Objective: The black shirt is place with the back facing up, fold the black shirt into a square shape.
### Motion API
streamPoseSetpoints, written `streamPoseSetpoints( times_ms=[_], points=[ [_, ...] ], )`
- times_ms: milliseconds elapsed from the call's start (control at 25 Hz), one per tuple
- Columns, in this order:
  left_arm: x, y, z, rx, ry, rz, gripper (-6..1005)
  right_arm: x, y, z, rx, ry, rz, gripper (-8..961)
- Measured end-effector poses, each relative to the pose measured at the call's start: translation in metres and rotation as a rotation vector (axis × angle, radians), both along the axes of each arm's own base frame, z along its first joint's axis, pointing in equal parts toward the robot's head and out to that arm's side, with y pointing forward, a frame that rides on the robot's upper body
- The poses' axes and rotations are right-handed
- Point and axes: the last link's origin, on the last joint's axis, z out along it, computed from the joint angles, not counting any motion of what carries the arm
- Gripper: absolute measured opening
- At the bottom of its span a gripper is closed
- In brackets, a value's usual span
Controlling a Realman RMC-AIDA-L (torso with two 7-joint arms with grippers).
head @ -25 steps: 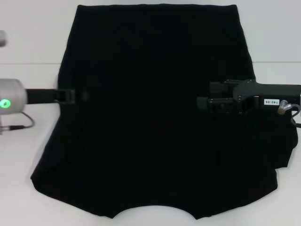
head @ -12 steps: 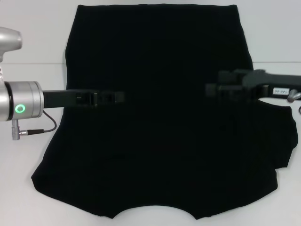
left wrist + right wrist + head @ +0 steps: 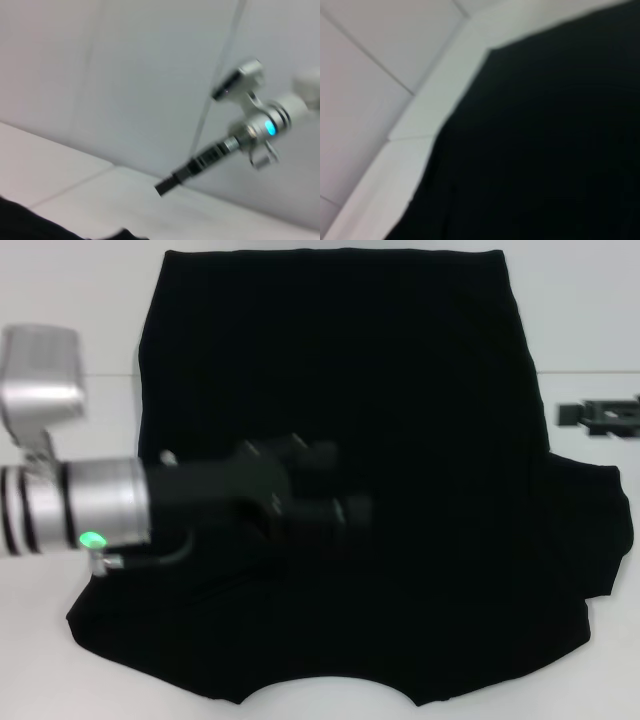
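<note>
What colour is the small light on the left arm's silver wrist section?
Green, on the left arm's wrist light; it shows best in the head view, beside the black shirt.

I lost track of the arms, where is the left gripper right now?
In the head view the left gripper is over the middle of the black shirt, reaching in from the robot's left, while the right gripper sits at the shirt's right edge.

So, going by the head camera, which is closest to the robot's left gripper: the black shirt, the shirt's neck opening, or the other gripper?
From the left gripper, nearest first:
1. The black shirt: spread right beneath the gripper, which is over its middle.
2. The neck opening: the curved edge at the shirt's near side, towards the robot.
3. The right gripper: off at the right edge, beyond the shirt's side.
</note>
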Motion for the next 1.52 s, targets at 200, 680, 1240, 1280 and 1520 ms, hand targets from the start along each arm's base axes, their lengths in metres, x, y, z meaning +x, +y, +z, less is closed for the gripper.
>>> streamPoseSetpoints(
  times_ms=[200,680,1240,1280,1520],
  points=[
    [0.005,-0.009,-0.032,-0.016,0.111,-0.126,884,0.02,-0.014,0.025,-0.06,-0.01,-0.173,897],
    [-0.002,-0.016,-0.05,-0.015,0.253,-0.273,947,0.044,-0.044,0.029,-0.232,-0.102,-0.386,897],
    [-0.005,-0.016,-0.053,-0.025,0.309,-0.301,947,0.055,-0.033,-0.016,-0.265,-0.172,-0.431,888],
    [-0.005,-0.016,-0.053,-0.026,0.309,-0.299,947,0.055,-0.032,-0.019,-0.265,-0.175,-0.429,887],
    [-0.005,-0.014,-0.052,-0.016,0.309,-0.291,948,0.057,-0.028,-0.028,-0.247,-0.188,-0.438,882]
  ],
)
